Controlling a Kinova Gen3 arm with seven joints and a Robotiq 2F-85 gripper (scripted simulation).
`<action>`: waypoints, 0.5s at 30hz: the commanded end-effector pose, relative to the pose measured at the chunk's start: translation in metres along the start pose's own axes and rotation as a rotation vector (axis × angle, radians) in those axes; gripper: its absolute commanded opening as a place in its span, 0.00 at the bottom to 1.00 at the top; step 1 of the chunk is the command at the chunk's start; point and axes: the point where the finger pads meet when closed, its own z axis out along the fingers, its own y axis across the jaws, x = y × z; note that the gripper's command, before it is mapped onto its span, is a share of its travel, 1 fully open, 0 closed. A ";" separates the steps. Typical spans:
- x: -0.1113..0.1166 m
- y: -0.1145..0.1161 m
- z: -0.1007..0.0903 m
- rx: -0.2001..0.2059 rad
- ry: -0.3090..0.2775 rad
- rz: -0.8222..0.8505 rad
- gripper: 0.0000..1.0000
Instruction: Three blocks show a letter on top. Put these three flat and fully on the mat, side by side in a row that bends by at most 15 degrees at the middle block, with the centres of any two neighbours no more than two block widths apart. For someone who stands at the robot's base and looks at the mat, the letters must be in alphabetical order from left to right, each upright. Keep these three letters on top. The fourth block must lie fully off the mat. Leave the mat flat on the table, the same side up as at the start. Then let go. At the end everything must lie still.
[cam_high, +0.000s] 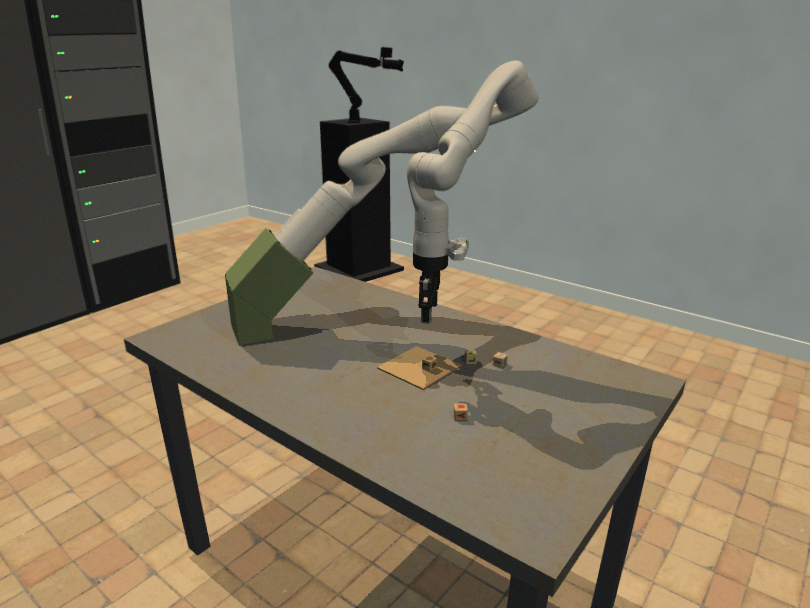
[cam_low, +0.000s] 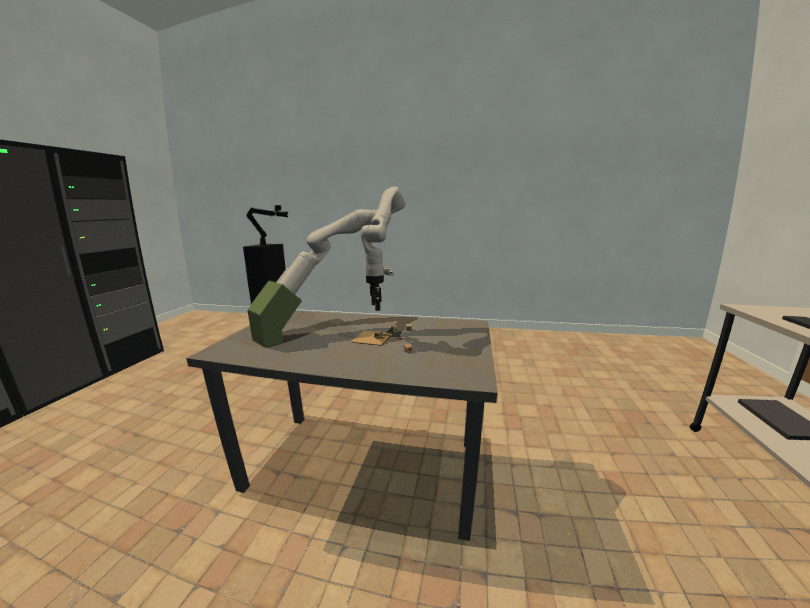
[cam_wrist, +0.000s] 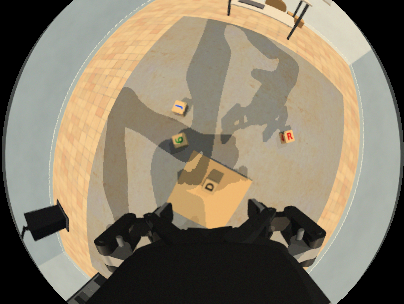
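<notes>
A tan mat (cam_high: 418, 366) lies flat near the table's middle; it also shows in the wrist view (cam_wrist: 209, 197). One wooden block with a dark mark on top (cam_high: 429, 362) (cam_wrist: 210, 185) sits on the mat. A block with a green mark (cam_high: 470, 355) (cam_wrist: 180, 140) lies just off the mat. A block with a blue mark (cam_high: 499, 358) (cam_wrist: 178, 107) lies farther out. A block with a red letter R (cam_high: 461, 411) (cam_wrist: 287, 136) lies alone toward the table's front. My gripper (cam_high: 425, 315) (cam_low: 376, 304) hangs well above the table over the mat, open and empty.
The arm's green base (cam_high: 261, 287) stands at the table's left rear. A black pedestal with a camera arm (cam_high: 356, 189) stands behind the table. A server rack (cam_high: 98, 143) is at the left, a shelf (cam_low: 765, 366) at the right.
</notes>
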 end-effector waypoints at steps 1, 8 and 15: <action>0.000 0.001 0.000 -0.001 0.001 -0.049 1.00; -0.001 0.001 0.004 -0.001 0.000 -0.250 1.00; -0.001 0.001 0.006 -0.001 -0.001 -0.408 1.00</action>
